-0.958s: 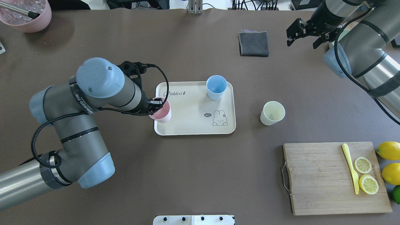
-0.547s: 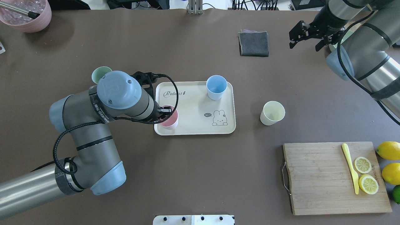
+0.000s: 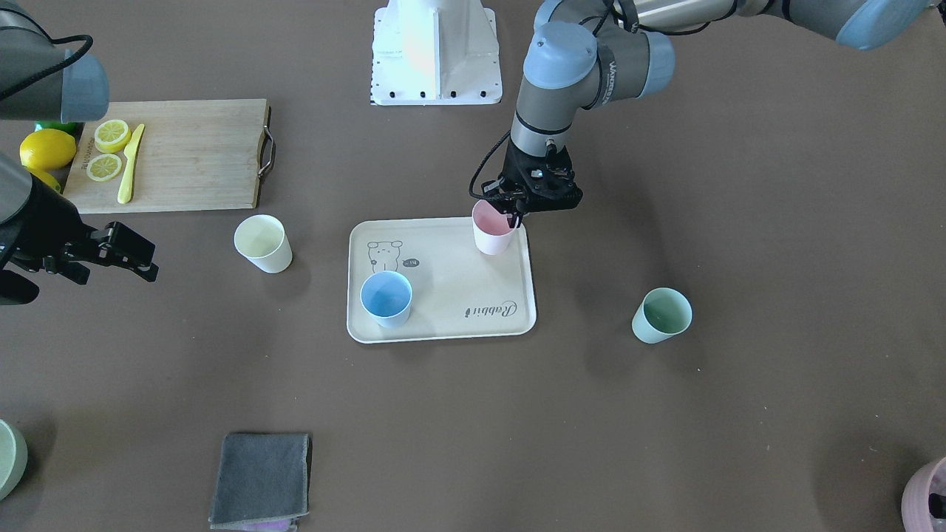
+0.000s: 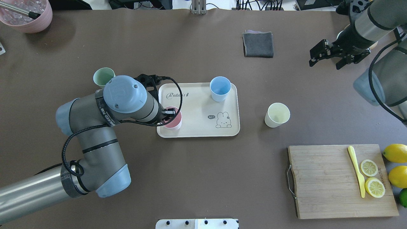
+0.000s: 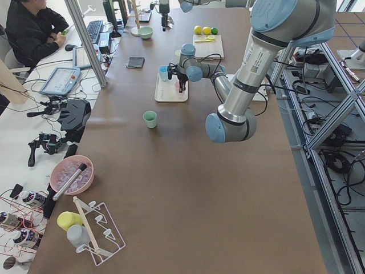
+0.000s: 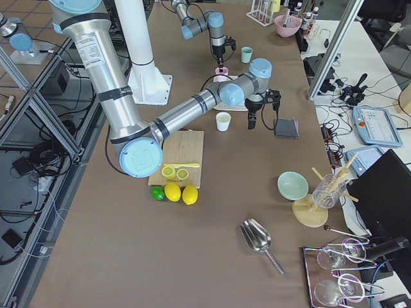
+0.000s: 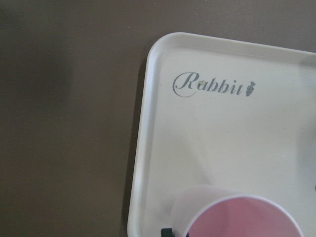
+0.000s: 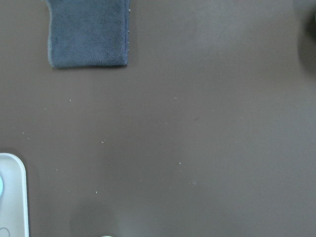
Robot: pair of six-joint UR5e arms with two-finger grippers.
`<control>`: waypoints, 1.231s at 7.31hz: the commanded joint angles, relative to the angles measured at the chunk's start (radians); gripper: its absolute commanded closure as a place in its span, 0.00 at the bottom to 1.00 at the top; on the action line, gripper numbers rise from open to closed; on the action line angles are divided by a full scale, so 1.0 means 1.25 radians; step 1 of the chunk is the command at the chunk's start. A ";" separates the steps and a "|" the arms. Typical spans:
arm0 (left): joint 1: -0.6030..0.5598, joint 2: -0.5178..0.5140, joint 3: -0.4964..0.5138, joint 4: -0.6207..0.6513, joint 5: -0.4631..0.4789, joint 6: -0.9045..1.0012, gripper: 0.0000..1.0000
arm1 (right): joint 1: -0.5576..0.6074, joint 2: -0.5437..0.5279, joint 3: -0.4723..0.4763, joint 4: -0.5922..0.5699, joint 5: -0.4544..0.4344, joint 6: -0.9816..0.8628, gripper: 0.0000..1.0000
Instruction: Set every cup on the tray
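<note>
The cream tray point(image 4: 197, 128) lies mid-table. On its far right corner stands the blue cup point(image 4: 220, 88). The pink cup point(image 4: 174, 121) rests upright at the tray's near left corner, and my left gripper point(image 4: 169, 112) is shut on its rim; the left wrist view shows that cup point(image 7: 242, 217) low on the tray point(image 7: 207, 148). The pale yellow cup point(image 4: 277, 114) stands on the table right of the tray. The mint green cup point(image 4: 103, 77) stands on the table left of it, behind my left arm. My right gripper point(image 4: 326, 63) hangs open and empty at the far right.
A wooden cutting board point(image 4: 324, 178) with lemon slices and a yellow knife lies near right, with whole lemons point(image 4: 396, 153) beside it. A grey cloth point(image 4: 258, 44) lies far of the tray, and a mauve pot point(image 4: 30, 20) stands at the far left corner.
My left arm carried the pink cup toward the tray's near left corner and lowered it, uncovering the green cup. My right gripper drew back to the right, still open.
</note>
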 commanded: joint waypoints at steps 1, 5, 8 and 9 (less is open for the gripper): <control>0.003 -0.001 0.019 -0.022 0.005 0.001 1.00 | -0.018 -0.011 0.008 0.002 -0.003 0.012 0.00; -0.024 -0.008 0.014 -0.032 -0.005 0.011 0.03 | -0.060 -0.005 0.010 0.008 -0.012 0.056 0.00; -0.094 -0.009 0.007 -0.025 -0.062 0.080 0.03 | -0.165 0.000 0.033 0.010 -0.106 0.161 0.00; -0.120 -0.007 0.007 -0.025 -0.086 0.104 0.03 | -0.202 -0.007 0.038 0.010 -0.141 0.164 0.00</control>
